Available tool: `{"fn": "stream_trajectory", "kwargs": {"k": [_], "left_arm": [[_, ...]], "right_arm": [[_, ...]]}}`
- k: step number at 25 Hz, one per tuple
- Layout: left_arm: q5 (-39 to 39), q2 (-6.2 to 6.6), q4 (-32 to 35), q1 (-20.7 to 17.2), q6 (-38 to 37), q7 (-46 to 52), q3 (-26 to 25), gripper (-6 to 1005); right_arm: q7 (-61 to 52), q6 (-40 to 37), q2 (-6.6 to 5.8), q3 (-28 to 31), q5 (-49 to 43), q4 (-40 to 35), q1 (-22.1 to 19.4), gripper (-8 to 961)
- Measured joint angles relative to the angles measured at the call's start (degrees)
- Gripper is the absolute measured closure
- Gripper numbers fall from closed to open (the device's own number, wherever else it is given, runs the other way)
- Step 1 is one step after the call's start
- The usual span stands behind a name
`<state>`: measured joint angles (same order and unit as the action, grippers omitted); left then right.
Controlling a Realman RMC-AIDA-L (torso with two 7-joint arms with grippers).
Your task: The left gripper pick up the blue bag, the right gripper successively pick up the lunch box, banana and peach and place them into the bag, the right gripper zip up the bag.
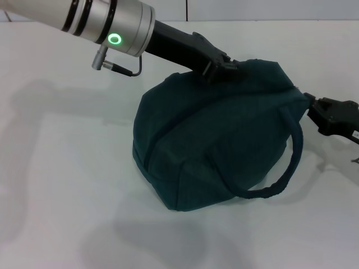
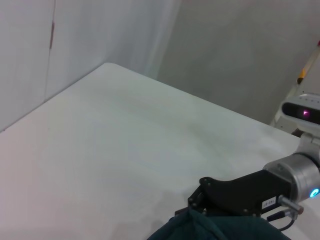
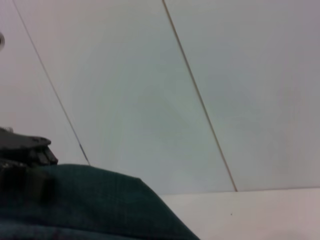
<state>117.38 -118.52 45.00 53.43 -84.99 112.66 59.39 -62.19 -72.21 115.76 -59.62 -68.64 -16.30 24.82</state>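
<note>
Head view: our left gripper [image 1: 216, 66] pinches the dark teal boxy fabric bag [image 1: 219, 140] at its 12 o'clock edge, steadying it; our right gripper [image 1: 314, 109] clamps its 3 o'clock zipper end for closing.

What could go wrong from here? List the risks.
The bag leans on the table, held between the left end effector at its top and the right end effector at its zipper end. A slip at either grip could drop or tip it. The loose handle near the right one might snag.
</note>
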Motion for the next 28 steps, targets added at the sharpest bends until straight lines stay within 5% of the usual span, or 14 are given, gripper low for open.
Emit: {"fn": "stream_trajectory", "kwargs": {"k": [28], "left_arm": [[-4.24,0.49,0.39,-3.48,-2.30,-0.45,-3.77,889]], "right_arm": [[-0.03,-3.99,-0.06,-4.05,-0.03,2.91,0.39,870]]}}
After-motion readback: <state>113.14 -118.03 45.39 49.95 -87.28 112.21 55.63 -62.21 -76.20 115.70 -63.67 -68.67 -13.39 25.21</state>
